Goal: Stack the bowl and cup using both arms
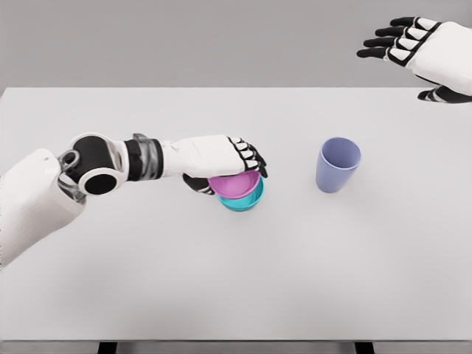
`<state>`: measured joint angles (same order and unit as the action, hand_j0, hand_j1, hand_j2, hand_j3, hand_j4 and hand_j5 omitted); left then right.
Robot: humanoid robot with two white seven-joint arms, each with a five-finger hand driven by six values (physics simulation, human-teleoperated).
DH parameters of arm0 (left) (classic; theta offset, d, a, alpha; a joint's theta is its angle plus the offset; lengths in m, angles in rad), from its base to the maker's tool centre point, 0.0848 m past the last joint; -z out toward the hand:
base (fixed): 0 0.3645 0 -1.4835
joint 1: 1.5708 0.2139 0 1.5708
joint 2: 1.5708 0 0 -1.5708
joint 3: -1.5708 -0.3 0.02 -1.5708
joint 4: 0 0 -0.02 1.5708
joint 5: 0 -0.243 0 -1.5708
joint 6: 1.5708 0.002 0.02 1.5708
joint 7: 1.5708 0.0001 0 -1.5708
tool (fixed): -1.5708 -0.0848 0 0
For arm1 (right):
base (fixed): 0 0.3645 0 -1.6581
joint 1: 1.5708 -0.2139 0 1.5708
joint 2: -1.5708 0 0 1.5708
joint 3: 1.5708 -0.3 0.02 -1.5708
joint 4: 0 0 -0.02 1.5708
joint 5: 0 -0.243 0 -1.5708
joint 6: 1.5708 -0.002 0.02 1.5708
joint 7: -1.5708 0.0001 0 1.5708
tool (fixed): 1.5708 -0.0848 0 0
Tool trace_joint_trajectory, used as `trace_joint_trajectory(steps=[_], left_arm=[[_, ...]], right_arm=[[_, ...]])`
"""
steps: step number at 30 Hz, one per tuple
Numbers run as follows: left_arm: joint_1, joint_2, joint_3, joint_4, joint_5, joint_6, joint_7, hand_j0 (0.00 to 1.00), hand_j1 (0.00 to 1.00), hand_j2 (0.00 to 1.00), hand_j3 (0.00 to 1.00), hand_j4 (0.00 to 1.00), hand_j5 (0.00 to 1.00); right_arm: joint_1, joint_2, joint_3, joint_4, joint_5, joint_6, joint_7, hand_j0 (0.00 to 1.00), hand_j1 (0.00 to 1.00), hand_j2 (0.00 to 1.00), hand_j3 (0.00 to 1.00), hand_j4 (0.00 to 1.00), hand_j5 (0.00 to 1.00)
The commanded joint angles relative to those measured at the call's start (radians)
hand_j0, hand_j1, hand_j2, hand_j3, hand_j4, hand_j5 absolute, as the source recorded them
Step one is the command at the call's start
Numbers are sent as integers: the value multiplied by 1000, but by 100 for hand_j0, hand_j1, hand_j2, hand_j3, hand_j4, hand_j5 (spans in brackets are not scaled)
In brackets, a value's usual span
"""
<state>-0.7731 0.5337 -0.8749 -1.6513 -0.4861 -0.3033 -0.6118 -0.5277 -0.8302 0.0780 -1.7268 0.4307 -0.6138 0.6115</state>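
Your left hand (225,158) reaches in from the lower left and sits over the pink bowl (236,184), fingers (249,156) curled down over its far rim, thumb wrapped at the near left side. You're clamped on the pink bowl. It sits nested in the teal bowl (243,200), tilted a bit, pink rim above teal rim. You can't tell whether the fingers also touch the teal one. Both bowls are on the table (221,280), around the middle.

The cup (338,165), lavender, stands upright on the table to the right of the bowls, well apart from them, nothing touching it.

Your right hand (420,48) is up at the top right corner, above the table's far edge, fingers spread and extended, holding nothing, far from the cup.
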Motion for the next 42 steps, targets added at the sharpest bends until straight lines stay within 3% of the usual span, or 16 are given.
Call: trace_joint_trajectory(steps=[1, 15, 16, 18, 19, 24, 29, 30, 32, 33, 34, 35, 36, 39, 40, 42], left_arm=[[0, -14, -13, 16, -9, 3, 1, 69, 69, 69, 69, 69, 69], [2, -23, -18, 36, -14, -2, 1, 71, 71, 71, 71, 71, 71], [0, -23, -18, 36, -14, -7, 1, 76, 76, 76, 76, 76, 76], [0, -21, -18, 36, -14, -7, 1, 97, 97, 97, 97, 97, 97], [0, -21, -18, 36, -14, -8, 1, 99, 99, 99, 99, 99, 99], [0, -20, -18, 36, -14, -8, 1, 100, 100, 100, 100, 100, 100], [0, -15, -16, 27, -8, -8, 1, 100, 100, 100, 100, 100, 100], [0, -14, -13, 21, -3, -10, 1, 100, 100, 100, 100, 100, 100], [-8, -3, -4, -16, 4, -11, 1, 100, 100, 100, 100, 100, 100], [-9, 24, -1, -47, 30, -11, 1, 100, 100, 100, 100, 100, 100], [-15, 81, 7, -71, 107, -11, 1, 100, 100, 100, 100, 100, 100], [-44, 138, 7, -81, 197, -22, 1, 100, 100, 100, 100, 100, 100], [-54, 161, 8, -87, 230, -60, 1, 100, 100, 100, 100, 100, 100], [-57, 255, 100, -87, 414, -298, 1, 100, 100, 100, 100, 100, 100], [-51, 294, 137, -85, 548, -308, 1, 100, 100, 100, 100, 100, 100], [-45, 383, 149, -73, 834, -308, 1, 100, 100, 100, 100, 100, 100]], right_arm=[[0, 8, 3, 0, -4, 3, -1, 100, 100, 100, 100, 100, 100], [-17, 42, 13, 0, -4, 3, -1, 100, 100, 100, 100, 100, 100], [-18, 43, 13, 0, -4, 3, -1, 100, 100, 100, 100, 100, 100], [-17, 39, 11, 0, -4, 3, -1, 100, 100, 100, 100, 100, 100], [-17, 31, 9, 1, -4, 3, -1, 100, 100, 100, 100, 100, 100], [-5, -24, -1, -5, -4, 3, -1, 100, 100, 100, 100, 100, 100], [-11, -15, 49, -13, -12, 3, -1, 100, 100, 100, 100, 100, 100], [-12, -33, 54, 3, -21, 3, -1, 100, 100, 100, 100, 100, 100], [-14, -168, 57, 58, -52, 3, -1, 100, 100, 100, 100, 100, 100], [-11, -199, 57, 88, -78, 3, -1, 100, 100, 100, 100, 100, 100], [-3, -210, 63, 90, -81, 3, -1, 100, 100, 100, 100, 100, 100], [-11, -221, 129, 85, -73, 3, -1, 100, 100, 100, 100, 100, 100], [-14, -210, 151, 82, -69, 3, -1, 100, 100, 100, 100, 100, 100], [-52, -211, 252, 81, -69, 3, -1, 100, 100, 100, 100, 100, 100], [-109, -205, 337, 92, -69, 3, -1, 100, 100, 100, 100, 100, 100], [-216, -155, 462, 182, -69, 3, -1, 100, 100, 100, 100, 100, 100]])
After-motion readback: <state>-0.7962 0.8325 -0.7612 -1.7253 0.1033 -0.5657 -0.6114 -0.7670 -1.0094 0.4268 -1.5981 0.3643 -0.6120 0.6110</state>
